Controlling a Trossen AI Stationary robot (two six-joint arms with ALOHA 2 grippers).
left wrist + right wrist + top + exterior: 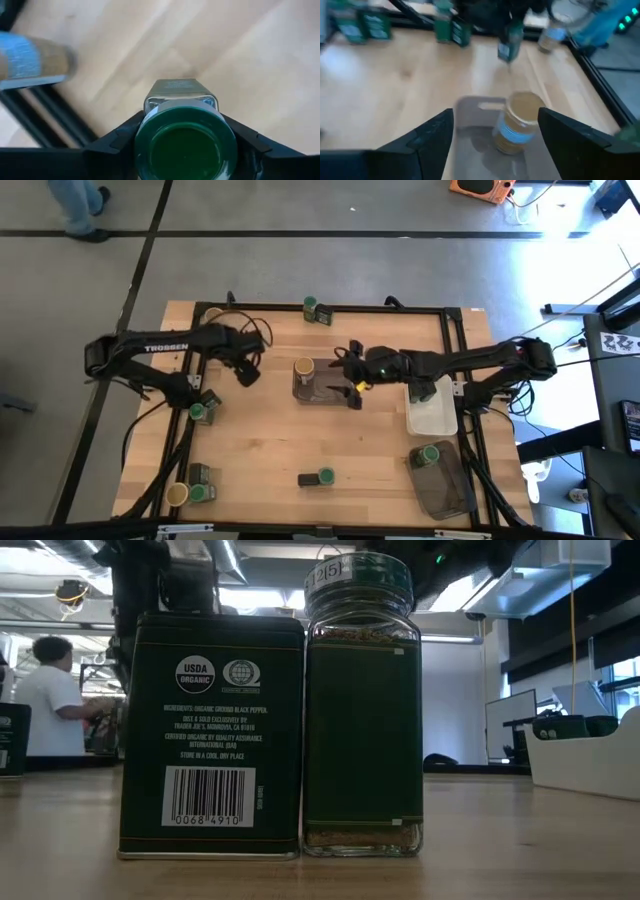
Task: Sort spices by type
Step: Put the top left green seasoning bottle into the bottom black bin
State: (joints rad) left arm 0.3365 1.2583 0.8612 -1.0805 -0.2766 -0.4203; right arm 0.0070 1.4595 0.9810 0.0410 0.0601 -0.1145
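The left claw [185,145] pinched a green-lidded jar [185,145] between its fingers, carried clear above the surface [260,450], left of the grey tray [325,388]. The right claw [352,370] hung spread over that grey tray, just beside the tan-lidded jar [304,368] that stood in the tray's left end — nothing between its fingers.

So how far along? Early, by the look of it. One tan jar sat in the grey tray, and one green jar [428,454] in the dark tray [445,485], down and right of the grey tray. The white tray [432,412], right of the grey one, held something dark green.

Plenty left — a tin [210,735] and a jar [362,710] side by side, touching, below the grey tray; a green jar [312,308] at the far edge above it; another [198,411] to its lower left; and a small cluster [190,485] in the near-left corner, tan lid among them.
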